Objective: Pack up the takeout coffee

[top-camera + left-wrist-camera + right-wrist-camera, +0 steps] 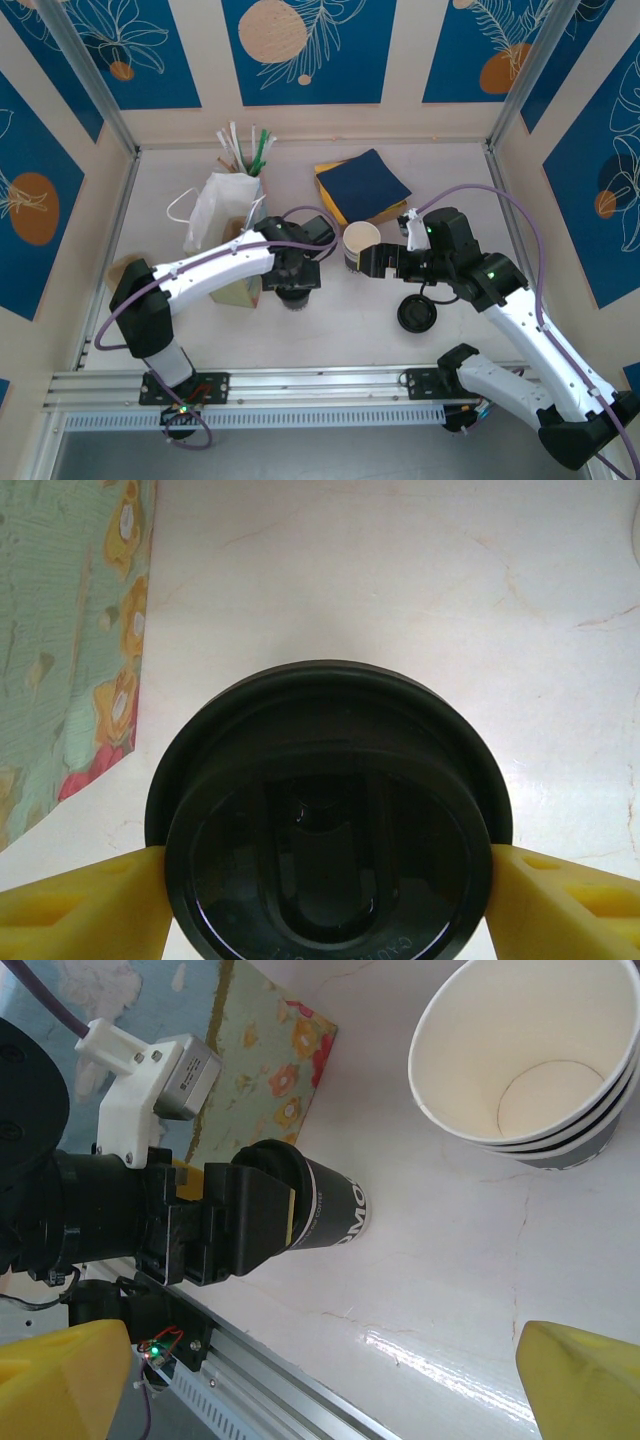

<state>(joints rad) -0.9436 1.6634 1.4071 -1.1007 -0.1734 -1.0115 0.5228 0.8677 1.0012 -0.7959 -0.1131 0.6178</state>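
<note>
In the overhead view, the takeout coffee (296, 300) is a little left of the middle of the frame, on the white table (330, 335), under the end of the left arm. The left gripper (327, 865) is grasping it: in the left wrist view, the round black lid covers the lower middle of the frame, and one yellow finger (85, 905) touches its left side and the other finger touches its right side. In the right wrist view, the same cup is seen from the side at the middle left, dark with white letters, and its top is between the black parts of the left gripper. I cannot tell if its bottom rests on the table or is just above it. The flowered bag (70, 630) is just beside the cup, in the upper left of the left wrist view. The right gripper (320, 1335) is released, its two yellow fingers well apart in the lower corners of the right wrist view and nothing between them. The stack of paper cups stands open and without a lid in the upper right of that view, near the coffee but apart from it. In the overhead view, a loose black lid (416, 313) lies right of centre, below the right gripper, and blue and yellow napkins (365, 186) lie at the upper middle.
</note>
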